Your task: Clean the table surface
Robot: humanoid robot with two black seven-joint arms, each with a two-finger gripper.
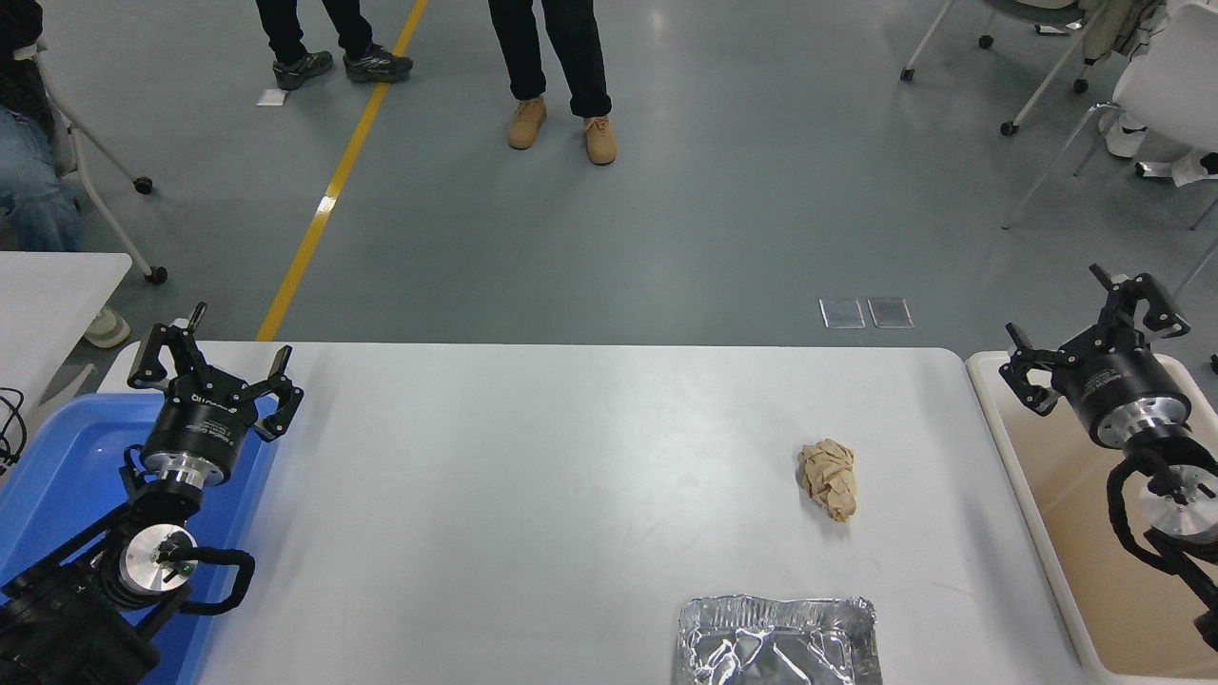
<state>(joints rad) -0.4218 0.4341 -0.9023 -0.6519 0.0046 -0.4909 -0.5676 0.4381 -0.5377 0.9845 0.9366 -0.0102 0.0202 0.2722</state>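
The white table surface (533, 495) fills the middle of the head view. On its right half lies a crumpled brown paper ball (829, 479). A crumpled foil tray (775, 641) sits at the front edge, partly cut off by the picture's bottom. My right gripper (1094, 339) hangs open and empty above the far left corner of the beige bin (1123, 571), well right of the paper ball. My left gripper (211, 363) is parked open at the lower left, over the blue tray (67, 457).
The beige bin stands off the table's right end, the blue tray on its left end. A smaller white table (52, 285) shows at the left edge. People's legs stand on the floor beyond the far side, and chairs are at the upper right.
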